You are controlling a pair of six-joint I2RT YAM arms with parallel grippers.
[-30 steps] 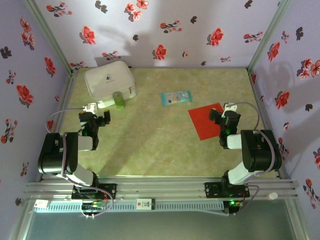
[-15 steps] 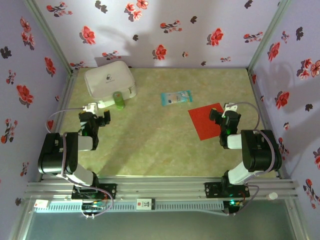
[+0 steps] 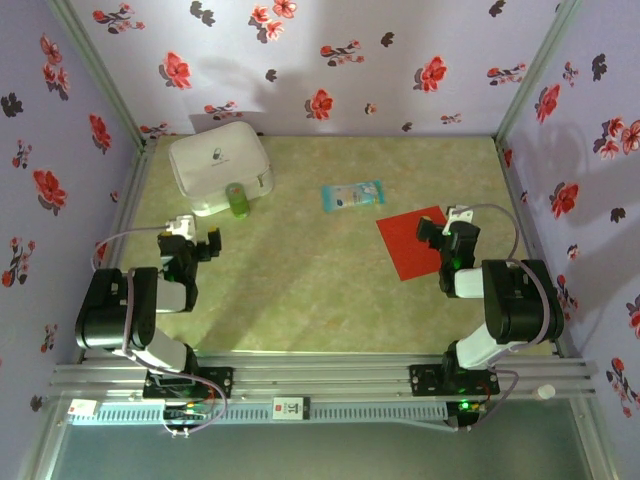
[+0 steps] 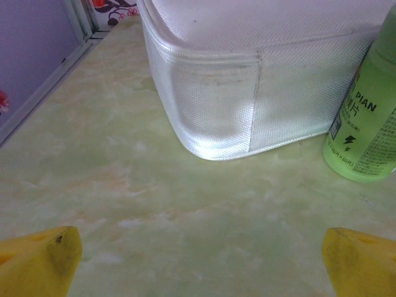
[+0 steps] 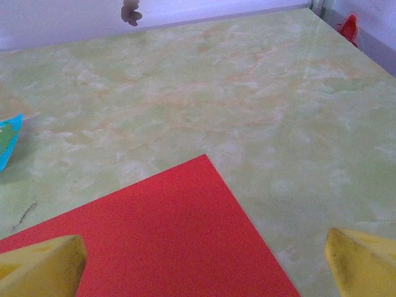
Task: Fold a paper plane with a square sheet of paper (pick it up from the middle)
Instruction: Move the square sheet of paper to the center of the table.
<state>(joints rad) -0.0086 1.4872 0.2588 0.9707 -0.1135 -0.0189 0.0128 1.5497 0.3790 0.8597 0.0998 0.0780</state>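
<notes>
Top external view has the square sheet of paper lying flat and unfolded on the right side of the table, one corner pointing toward the back wall. The right gripper sits right over its right edge by the far corner, jaws wide apart, nothing in them. On the right wrist cam the sheet runs under the yellow fingertips, with its far corner out ahead.

The left gripper is also spread wide and empty. It's well away from the sheet, facing the white case and the green bottle.

So I'd say the pickup hasn't started. Imo the tricky bit is that flat thin paper gives the fingers no lip. I'd shift left and a little back so the tips straddle the sheet's middle, not the edge, drop straight down until both touch, then close slowly so the paper buckles into a ridge to pinch. The pale blue packet is nearby but clear.
</notes>
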